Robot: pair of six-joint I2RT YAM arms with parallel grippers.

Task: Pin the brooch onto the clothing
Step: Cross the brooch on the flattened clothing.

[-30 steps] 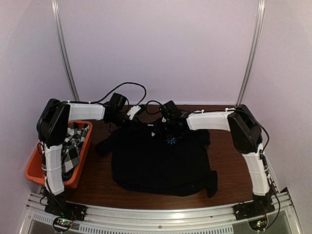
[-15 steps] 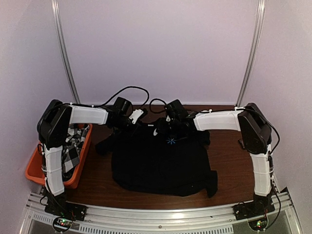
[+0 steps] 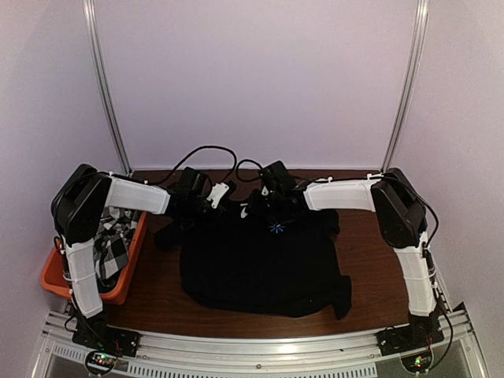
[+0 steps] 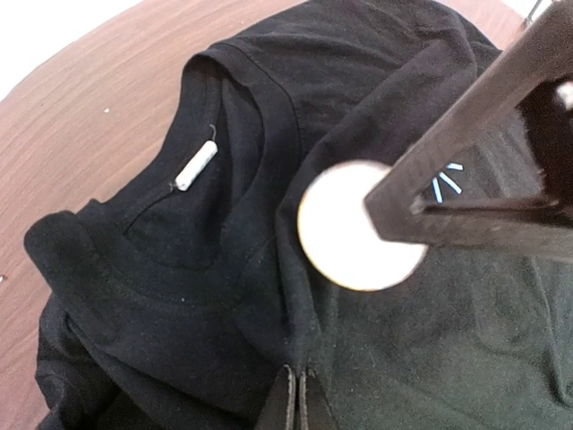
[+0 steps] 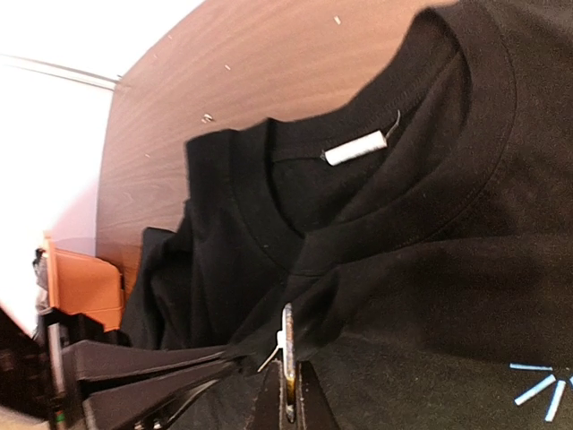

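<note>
T-shirt [image 3: 260,260]: black, spread on the bench [image 3: 370,260], neck toward the far edge, blue starburst print [image 3: 276,227] on the chest.
Left pincer [image 4: 294,399]: tips closed, apparently pinching up a ridge of fabric just below the collar [image 5: 483,143], likely to lift cloth clear for the pin.
Brooch [image 4: 358,226]: round white disc, clamped by its edge in the right pincer [image 5: 287,394], held over the chest beside that ridge, near the starburst.
Step, as judged: pin not yet through; whether it touches cloth is unclear.
</note>
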